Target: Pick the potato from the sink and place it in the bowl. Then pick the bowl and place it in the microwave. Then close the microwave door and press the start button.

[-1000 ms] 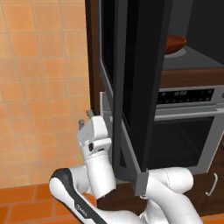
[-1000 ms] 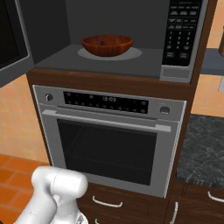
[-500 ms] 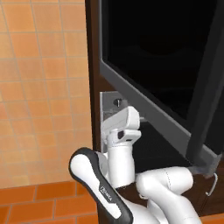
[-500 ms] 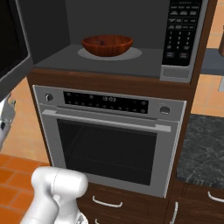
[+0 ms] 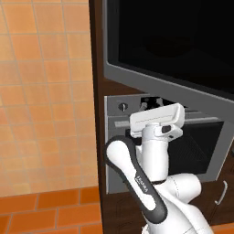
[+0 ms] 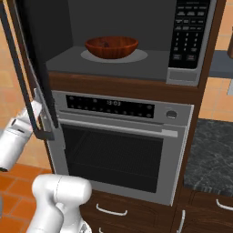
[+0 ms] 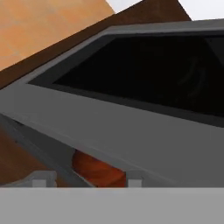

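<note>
Microwave door [image 5: 169, 50] hangs partly open just above the gripper [image 7: 85, 180], poised for pushing; its jaws are spread wide.

The brown wooden bowl [image 6: 111, 47] sits upright inside the open microwave [image 6: 189, 43]; its black glass door [image 5: 169, 43] stands partly swung out at left.

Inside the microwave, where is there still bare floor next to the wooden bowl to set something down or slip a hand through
In the right base view the bowl sits mid-floor in the microwave. Bare grey floor lies left of it, toward the microwave door, and along the front edge. Right of it a narrower strip runs to the keypad panel. The door side is crowded below: the gripper is at the door's lower edge.
</note>
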